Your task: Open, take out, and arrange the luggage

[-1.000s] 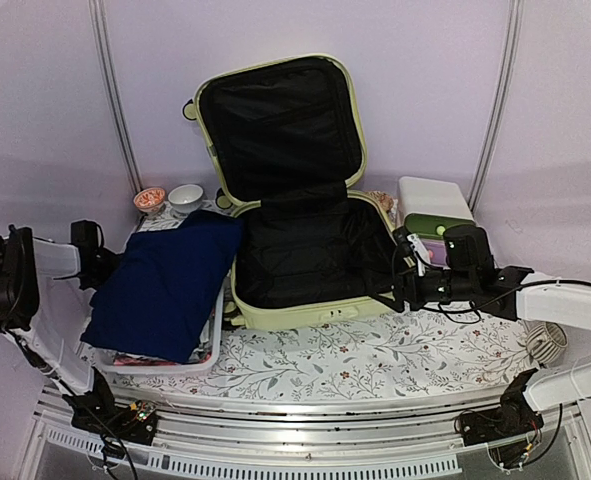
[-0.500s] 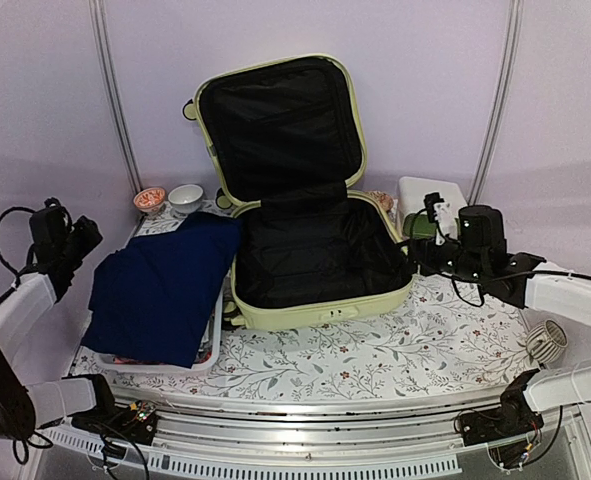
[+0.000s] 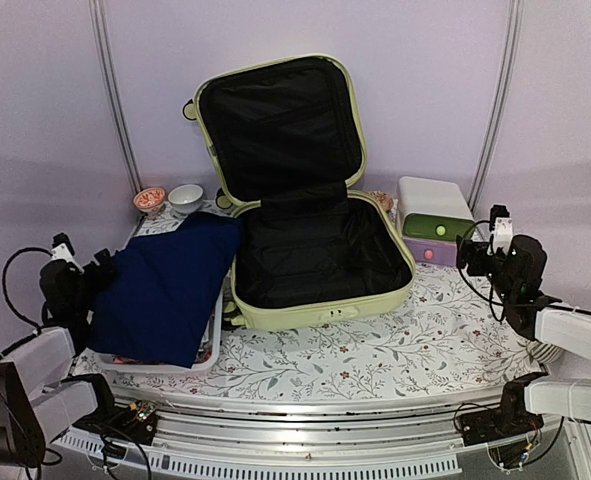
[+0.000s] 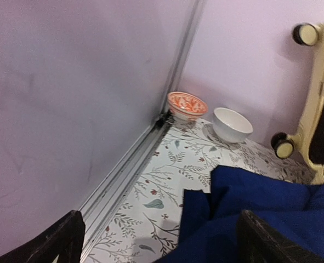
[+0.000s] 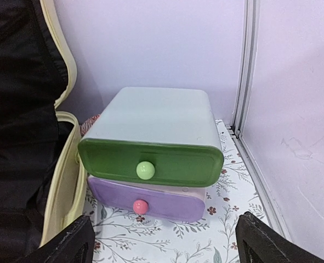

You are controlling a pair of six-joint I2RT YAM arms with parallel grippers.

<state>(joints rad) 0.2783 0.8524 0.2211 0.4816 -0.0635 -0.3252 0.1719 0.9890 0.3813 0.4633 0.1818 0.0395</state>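
Evidently the opening is done. The luggage [image 3: 320,316] sits between the two grippers, its lid propped upright against the back wall and its lower shell flat on the table, showing only black lining.

The left gripper [image 4: 162,241] hangs with jaws wide and nothing between them. Just ahead of it and to its right, a folded navy blue cloth [image 3: 165,285] lies heaped over a white basket [image 3: 160,365], which suggests the taking-out is largely complete.

The right gripper [image 5: 164,241] is likewise spread wide and empty. The luggage's side is just to its left, and a small drawer box [image 5: 151,148] with a green and a purple drawer is straight ahead. What seems left is the arranging.

Whether the dark lining hides a pocket or a last item cannot be told. The basket's contents under the cloth are covered save a colourful edge. A patterned thing between box and luggage is too cut off to name.
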